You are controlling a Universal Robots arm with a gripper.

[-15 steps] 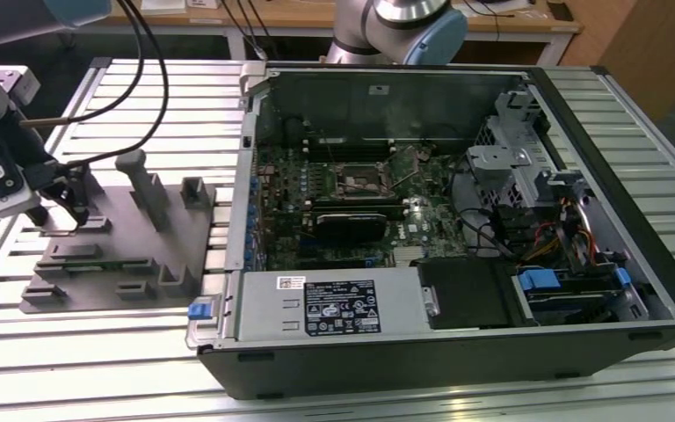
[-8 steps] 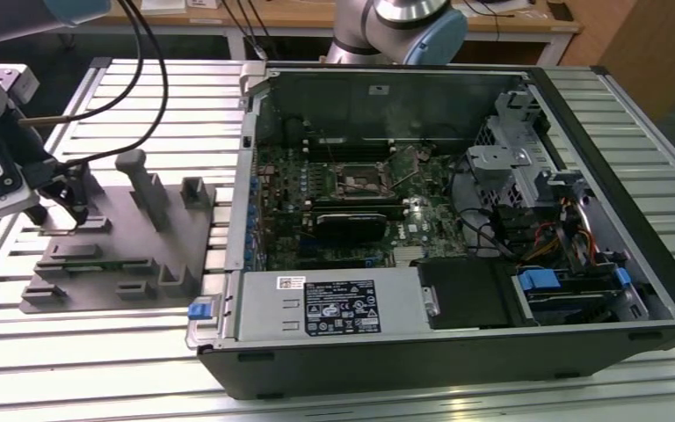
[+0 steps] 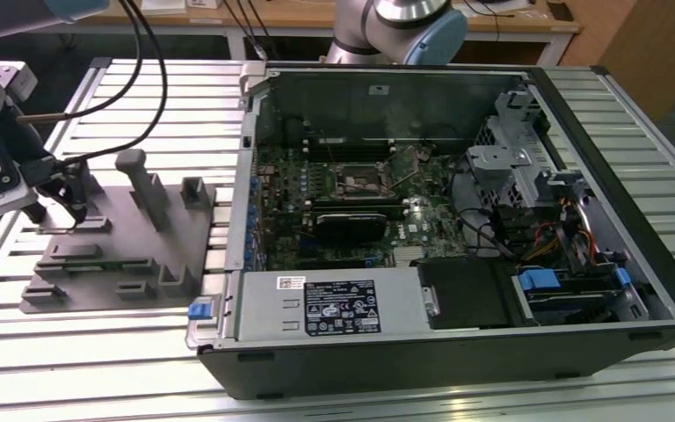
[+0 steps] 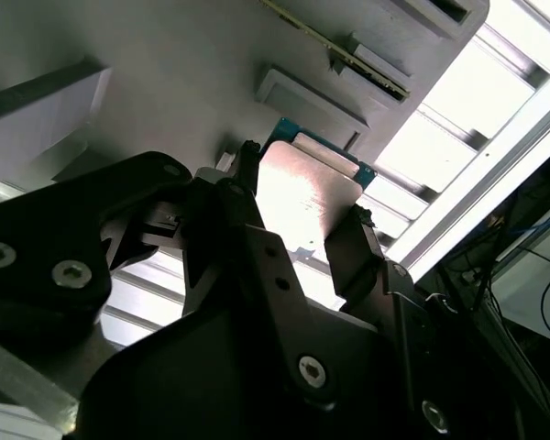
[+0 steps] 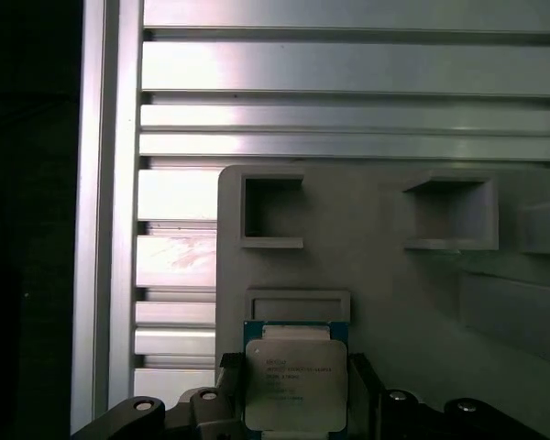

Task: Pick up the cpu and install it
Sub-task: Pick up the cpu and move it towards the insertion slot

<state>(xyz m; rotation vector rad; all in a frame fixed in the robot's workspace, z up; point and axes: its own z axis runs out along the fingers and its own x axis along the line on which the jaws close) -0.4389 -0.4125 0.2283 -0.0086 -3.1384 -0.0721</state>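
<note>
The cpu [image 5: 293, 380], a flat square chip with a shiny silver top and a green rim, lies between the two fingers of my gripper [image 5: 295, 367]. In the second wrist view the cpu [image 4: 304, 188] shows as a bright plate, and the gripper [image 4: 298, 197] has a dark finger [image 4: 353, 252] against each of two opposite edges. The gripper [image 3: 62, 209] is at the exterior view's left, low over the far end of the grey fixture tray [image 3: 138, 255]. The motherboard's open socket [image 3: 355, 183] sits inside the computer case, well to the right of the gripper.
The open computer case [image 3: 619, 132] takes up the middle and right of the slatted aluminium table [image 3: 138, 105]. A black block [image 3: 350, 227] lies below the socket, with cables and drive cages on the right. Upright posts [image 3: 138, 180] rise from the tray beside the gripper.
</note>
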